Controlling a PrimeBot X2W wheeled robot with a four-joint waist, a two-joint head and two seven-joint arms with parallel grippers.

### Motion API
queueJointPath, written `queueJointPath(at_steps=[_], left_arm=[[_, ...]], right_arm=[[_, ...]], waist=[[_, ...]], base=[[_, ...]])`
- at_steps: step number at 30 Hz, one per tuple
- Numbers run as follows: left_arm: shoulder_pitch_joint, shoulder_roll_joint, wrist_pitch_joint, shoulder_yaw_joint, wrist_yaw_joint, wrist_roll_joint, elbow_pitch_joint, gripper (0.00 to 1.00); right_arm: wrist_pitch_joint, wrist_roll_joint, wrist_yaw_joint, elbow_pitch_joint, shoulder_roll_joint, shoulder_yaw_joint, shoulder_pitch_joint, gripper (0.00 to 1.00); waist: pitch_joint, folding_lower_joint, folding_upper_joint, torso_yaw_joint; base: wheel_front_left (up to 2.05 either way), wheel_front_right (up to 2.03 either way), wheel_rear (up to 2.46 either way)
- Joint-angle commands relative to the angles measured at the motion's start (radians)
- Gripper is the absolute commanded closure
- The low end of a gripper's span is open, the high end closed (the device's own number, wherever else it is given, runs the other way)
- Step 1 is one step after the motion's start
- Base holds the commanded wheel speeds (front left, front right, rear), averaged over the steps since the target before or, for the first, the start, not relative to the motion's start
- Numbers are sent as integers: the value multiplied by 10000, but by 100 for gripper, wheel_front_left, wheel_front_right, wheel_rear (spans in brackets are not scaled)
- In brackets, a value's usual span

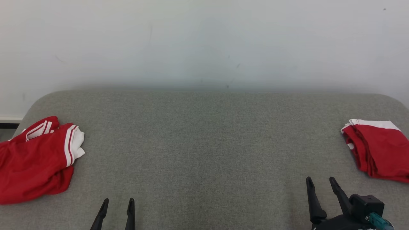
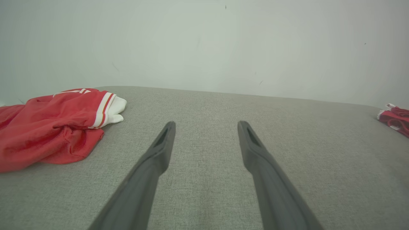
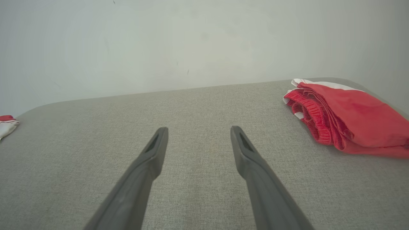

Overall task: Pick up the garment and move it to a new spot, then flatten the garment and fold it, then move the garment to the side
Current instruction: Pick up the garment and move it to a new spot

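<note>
The crumpled red-and-white garment [image 1: 35, 159] is lying at the grey tabletop's [image 1: 204, 143] left edge, a folded red garment [image 1: 380, 150] is sitting at its right edge, and the left jaws and right jaws are hovering spread wide and empty over its near edge, bare cloth stretching from them to either garment.

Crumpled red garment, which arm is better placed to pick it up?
Left. The open left gripper sits nearer the crumpled garment; the right gripper is across the grey surface beside the folded garment.

Crumpled red garment [image 1: 35, 159] lies left, folded garment [image 1: 380, 150] right.
</note>
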Motion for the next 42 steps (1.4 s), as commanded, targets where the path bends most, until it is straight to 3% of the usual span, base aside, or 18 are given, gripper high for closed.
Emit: queueJointPath(at_steps=[1, 12, 34, 42], left_arm=[[-61, 17, -31, -5, -7, 30, 22, 0], [-100, 87, -31, -34, -7, 10, 115, 0], [284, 436, -31, 79, -6, 8, 88, 0], [492, 361, -31, 410, 44, -39, -156, 0]], right_arm=[[-55, 51, -27, 31, 15, 15, 52, 0], [-106, 299, -27, 191, 14, 193, 168, 0], [-551, 874, -27, 870, 13, 874, 147, 0], [-505, 890, -27, 1000, 10, 1258, -148, 0]], waist=[[7, 0, 0, 42], [-37, 0, 0, 890], [-272, 0, 0, 4135], [-81, 0, 0, 4431]], base=[[0, 0, 0], [0, 0, 0], [0, 0, 0], [0, 0, 0]])
